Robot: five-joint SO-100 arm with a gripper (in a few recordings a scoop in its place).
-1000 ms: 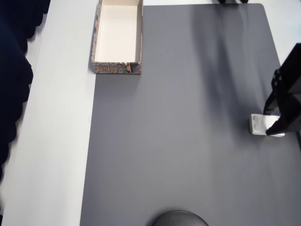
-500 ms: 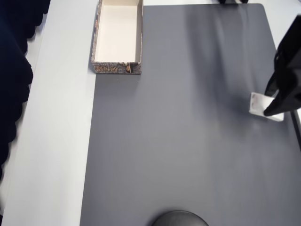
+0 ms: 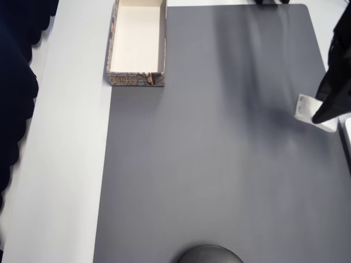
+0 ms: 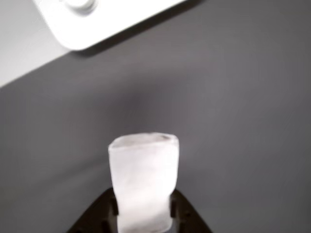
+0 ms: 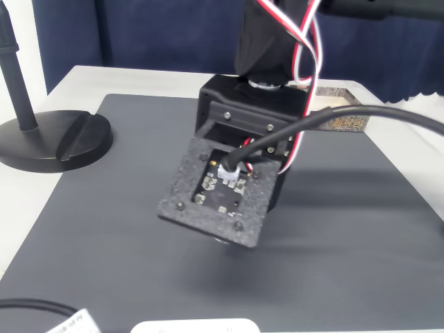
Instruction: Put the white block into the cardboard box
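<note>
The hand (image 4: pixel 144 216) pinches the block (image 4: pixel 144 180) between its two dark fingers (image 4: pixel 181 213), which press against the block's long sides in the wrist view; the block sticks out past the fingertips with its rounded end free. Beneath it lies the grey mat (image 4: pixel 233 107), and a white device (image 4: pixel 97 19) with rounded corners rests at the top left of that view, partly on the mat and partly on the pale desk (image 4: pixel 19 53).

In the overhead view the block (image 3: pixel 307 109) sits at the right edge of the mat (image 3: pixel 219 164), partly covered by the black hand (image 3: pixel 324 112). Whether the block touches the mat or hangs just above it cannot be told from here. The box (image 3: pixel 138 44) stands well apart at the top left, straddling the mat's left border and the pale desk (image 3: pixel 66 164), its cream inside holding nothing. A dark round base (image 3: pixel 210 254) pokes in at the bottom edge.

The fixed view shows the arm (image 5: pixel 243 173) from behind, with red, white and black wires, and the box (image 5: pixel 345 114) partly hidden beyond it. A black stand (image 5: pixel 52 139) rests at the mat's left corner.
</note>
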